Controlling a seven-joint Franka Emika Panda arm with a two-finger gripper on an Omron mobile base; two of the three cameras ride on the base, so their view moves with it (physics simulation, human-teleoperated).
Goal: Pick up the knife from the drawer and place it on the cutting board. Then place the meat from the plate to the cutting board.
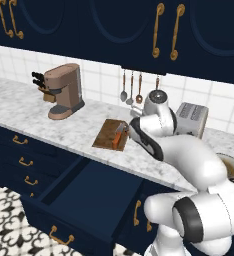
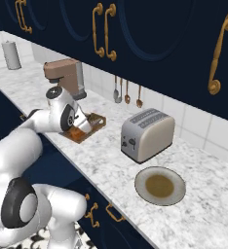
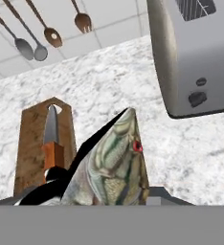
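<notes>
My gripper point(image 3: 109, 194) is shut on the meat point(image 3: 115, 160), a mottled tan-grey fish that sticks up between the fingers in the hand view. It hovers over the counter just to the right of the dark-brown cutting board point(image 1: 104, 136). The orange-handled knife point(image 1: 119, 137) lies flat along that board, also seen as knife point(image 3: 51, 141) on board point(image 3: 32, 143). The plate point(image 2: 160, 186) sits bare on the counter to the right of the toaster. Below the counter the wide navy drawer point(image 1: 89, 192) stands pulled out.
A silver toaster point(image 2: 147, 133) stands close to the right of the hand. Copper-handled spoons and ladles point(image 1: 131, 90) hang on the tiled wall behind the board. A brown coffee machine point(image 1: 64, 90) and a knife block point(image 1: 41, 85) stand to the left.
</notes>
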